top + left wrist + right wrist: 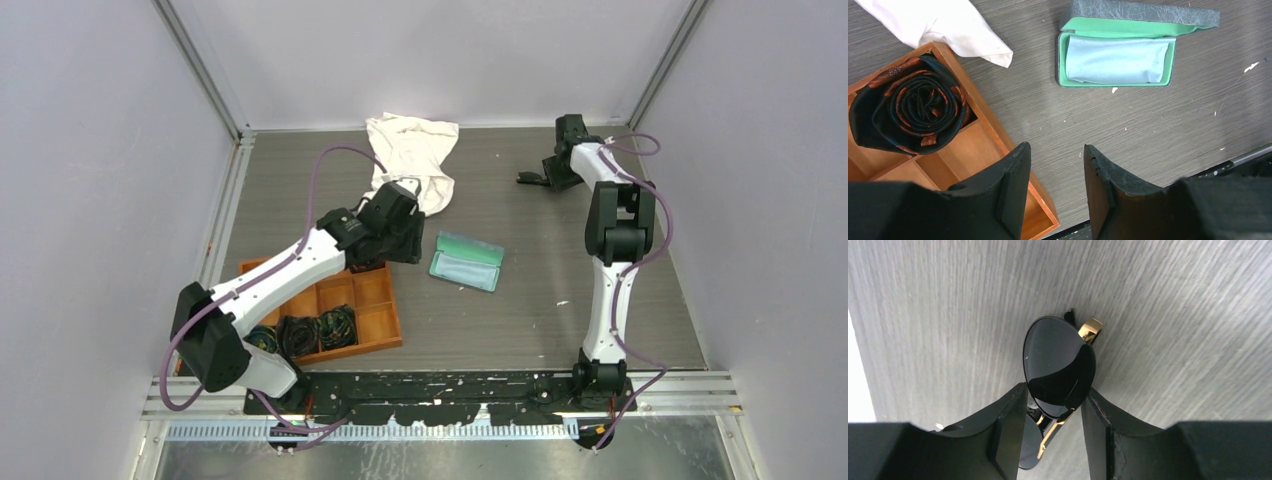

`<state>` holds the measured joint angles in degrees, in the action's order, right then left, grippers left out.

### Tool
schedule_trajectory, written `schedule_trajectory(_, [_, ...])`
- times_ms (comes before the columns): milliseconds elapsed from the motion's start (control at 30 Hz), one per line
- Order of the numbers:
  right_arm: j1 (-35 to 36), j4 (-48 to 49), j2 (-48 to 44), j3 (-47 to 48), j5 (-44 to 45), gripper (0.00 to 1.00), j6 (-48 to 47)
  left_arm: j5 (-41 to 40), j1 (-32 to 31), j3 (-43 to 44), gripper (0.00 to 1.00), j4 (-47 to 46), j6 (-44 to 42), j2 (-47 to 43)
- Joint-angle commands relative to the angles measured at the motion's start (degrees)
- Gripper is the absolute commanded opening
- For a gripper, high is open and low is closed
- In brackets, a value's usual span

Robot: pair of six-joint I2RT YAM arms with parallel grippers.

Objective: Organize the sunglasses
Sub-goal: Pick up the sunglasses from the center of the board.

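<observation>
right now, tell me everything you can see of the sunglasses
The sunglasses are small, with glossy black oval lenses and gold-looking metal at hinge and arm. One lens faces the wrist camera; the other is mostly hidden lower down. They sit toward the far right of the grey table, between the right gripper's fingertips, which seem to touch the lens edges.

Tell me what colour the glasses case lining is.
Mint green; the lining shows best in the left wrist view.

Soft, even overhead light; shadows on the desk (540, 300) are faint. Wrist views are sharp, foregrounds dark. The sunglasses (1058, 365) lens carries a mild sheen.
</observation>
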<state>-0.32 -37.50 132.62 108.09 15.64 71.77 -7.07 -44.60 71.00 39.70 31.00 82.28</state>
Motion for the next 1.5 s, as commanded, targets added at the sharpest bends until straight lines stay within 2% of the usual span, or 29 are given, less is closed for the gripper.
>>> schedule_trajectory(0, [0.32,-3.51,-4.99,-3.37,0.24,0.49,-10.13,-0.86,0.17,-0.36,0.45,-1.07,0.08,-3.17])
schedule_trajectory(200, [0.06,-5.74,-8.77,-6.38,-5.51,0.52,-27.90,0.08,0.13,-1.61,0.45,-1.70,0.92,-5.07])
schedule_trajectory(300, [-0.03,-6.53,-12.40,-10.88,-6.72,0.55,-35.14,-0.09,0.17,-2.79,0.45,-2.25,1.85,-5.92])
schedule_trajectory(600, [-1.49,-5.46,-27.89,-28.10,-7.52,0.61,-43.14,1.96,0.13,-5.49,0.45,-2.90,4.22,-8.38])
schedule_trajectory(767, [-2.23,-4.43,-34.67,-32.37,-8.90,0.64,-40.13,1.81,0.13,-5.89,0.45,-1.21,5.10,-10.13])
schedule_trajectory(933, [-2.23,1.40,-38.21,-37.36,-14.14,0.65,-29.70,0.44,0.13,-6.84,0.45,-0.35,5.56,-12.45])
schedule_trajectory(1133, [-2.23,3.35,-39.60,-41.93,-11.74,0.65,-20.64,0.11,0.12,-6.77,0.45,0.71,5.82,-12.99])
schedule_trajectory(1267, [-2.21,5.69,-40.76,-45.90,-9.41,0.63,-18.59,0.41,0.08,-7.11,0.45,0.43,6.09,-12.96])
schedule_trajectory(1467, [-2.23,6.97,-38.38,-45.51,-8.56,0.62,-18.45,0.74,0.10,-6.65,0.45,0.44,6.09,-12.72])
